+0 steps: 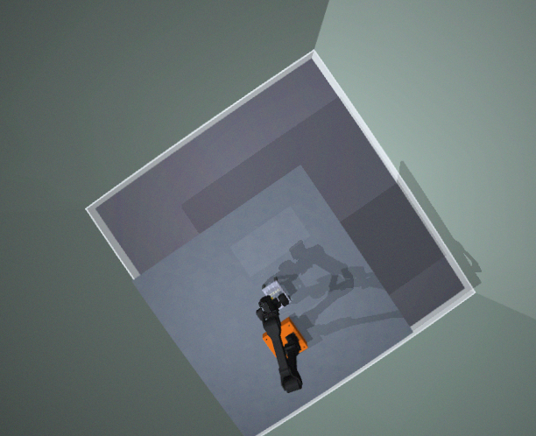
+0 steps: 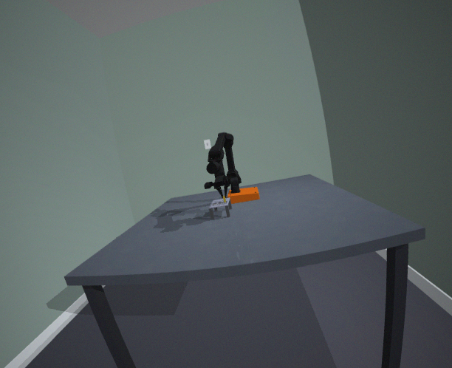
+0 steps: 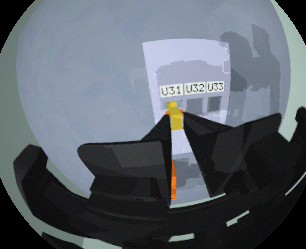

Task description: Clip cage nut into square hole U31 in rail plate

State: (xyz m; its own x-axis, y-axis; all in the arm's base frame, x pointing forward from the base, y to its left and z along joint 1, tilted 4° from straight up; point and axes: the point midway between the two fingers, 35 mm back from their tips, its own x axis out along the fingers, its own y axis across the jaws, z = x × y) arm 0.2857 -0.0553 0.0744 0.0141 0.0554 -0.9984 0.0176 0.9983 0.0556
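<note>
The yellow cage nut [image 3: 176, 121] [image 2: 224, 199] has small orange parts at its sides. My gripper [image 3: 177, 116] [image 2: 224, 197] is shut on it, with the nut upright between the fingertips. The nut is at the near side of the U31 hole [image 3: 164, 105] in the wrist view and partly covers it. The pale rail plate [image 3: 187, 50] [image 2: 213, 206] [image 1: 270, 289] stands on short legs on the table. Whether the nut touches the plate or its wings are in the hole cannot be told. In the top view the arm hides the fingertips.
The U32 hole [image 3: 194, 105] and U33 hole [image 3: 214, 104] are right beside U31. The orange block [image 1: 287, 327] [image 2: 244, 195] at the arm's base stands close behind the plate in the exterior view. The arm's shadow falls over the plate and table [image 2: 287, 228].
</note>
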